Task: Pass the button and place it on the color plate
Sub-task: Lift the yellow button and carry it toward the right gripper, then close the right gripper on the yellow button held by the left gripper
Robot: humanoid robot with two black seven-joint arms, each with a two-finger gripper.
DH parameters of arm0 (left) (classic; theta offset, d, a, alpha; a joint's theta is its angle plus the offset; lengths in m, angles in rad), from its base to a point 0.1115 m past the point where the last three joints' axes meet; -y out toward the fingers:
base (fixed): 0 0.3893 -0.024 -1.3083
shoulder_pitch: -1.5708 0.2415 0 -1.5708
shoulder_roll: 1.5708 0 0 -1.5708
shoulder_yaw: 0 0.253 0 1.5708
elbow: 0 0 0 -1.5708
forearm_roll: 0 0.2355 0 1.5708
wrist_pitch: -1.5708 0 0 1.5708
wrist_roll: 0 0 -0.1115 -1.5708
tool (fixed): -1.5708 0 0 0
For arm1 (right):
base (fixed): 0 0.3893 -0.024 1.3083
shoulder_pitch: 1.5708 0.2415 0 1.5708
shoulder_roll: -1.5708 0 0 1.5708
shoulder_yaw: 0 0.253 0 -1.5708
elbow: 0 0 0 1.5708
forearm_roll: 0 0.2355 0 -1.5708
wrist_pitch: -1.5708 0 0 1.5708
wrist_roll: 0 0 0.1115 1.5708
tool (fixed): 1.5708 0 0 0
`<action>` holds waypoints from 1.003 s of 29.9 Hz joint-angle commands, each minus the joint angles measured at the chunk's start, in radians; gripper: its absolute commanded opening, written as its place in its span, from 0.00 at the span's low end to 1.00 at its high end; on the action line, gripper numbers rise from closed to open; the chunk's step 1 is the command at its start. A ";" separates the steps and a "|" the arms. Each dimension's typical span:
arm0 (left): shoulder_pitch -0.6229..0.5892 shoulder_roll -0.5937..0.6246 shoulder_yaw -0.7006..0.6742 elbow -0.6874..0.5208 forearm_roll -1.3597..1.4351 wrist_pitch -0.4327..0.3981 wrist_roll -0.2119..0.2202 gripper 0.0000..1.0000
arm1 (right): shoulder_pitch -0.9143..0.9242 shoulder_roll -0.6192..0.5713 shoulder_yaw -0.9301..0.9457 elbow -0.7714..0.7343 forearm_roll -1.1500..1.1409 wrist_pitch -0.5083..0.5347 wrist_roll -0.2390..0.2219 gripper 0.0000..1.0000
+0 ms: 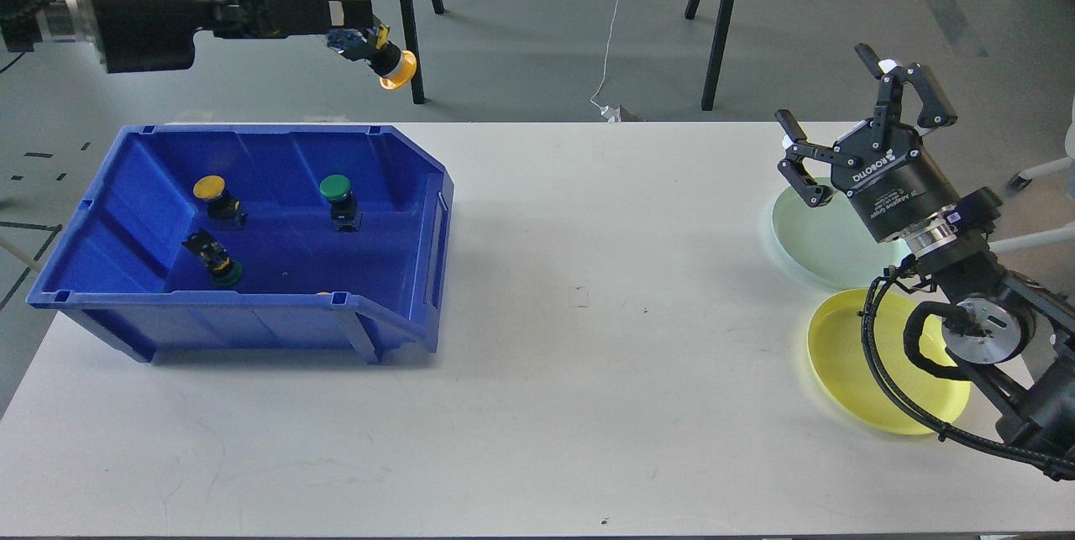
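My left gripper [357, 32] is shut on a yellow button [391, 67] and holds it high above the back edge of the blue bin [252, 326]. In the bin lie a yellow button [210, 188], a green button [336, 187] and a third button lying on its side [215, 261]. My right gripper [857, 120] is open and empty, above the far edge of the pale green plate [810, 238]. The yellow plate [840, 355] lies nearer, partly hidden by my right arm.
The white table [588, 372] runs between the bin at the left and the plates at the right. Black stand legs [407, 19] rise behind the table's far edge.
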 commanded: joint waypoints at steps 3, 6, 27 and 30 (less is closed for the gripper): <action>0.115 -0.194 -0.048 -0.023 -0.259 0.002 0.000 0.36 | -0.050 -0.045 0.010 0.061 0.000 0.000 0.000 0.99; 0.225 -0.366 -0.098 0.011 -0.258 0.106 0.000 0.36 | -0.073 -0.094 0.002 0.103 0.000 0.000 0.000 0.99; 0.387 -0.678 -0.152 0.233 -0.244 0.133 0.000 0.37 | -0.173 -0.035 -0.096 0.391 -0.091 -0.096 0.000 0.98; 0.387 -0.678 -0.152 0.233 -0.245 0.133 0.000 0.37 | -0.161 -0.003 -0.102 0.396 -0.092 -0.104 0.000 0.98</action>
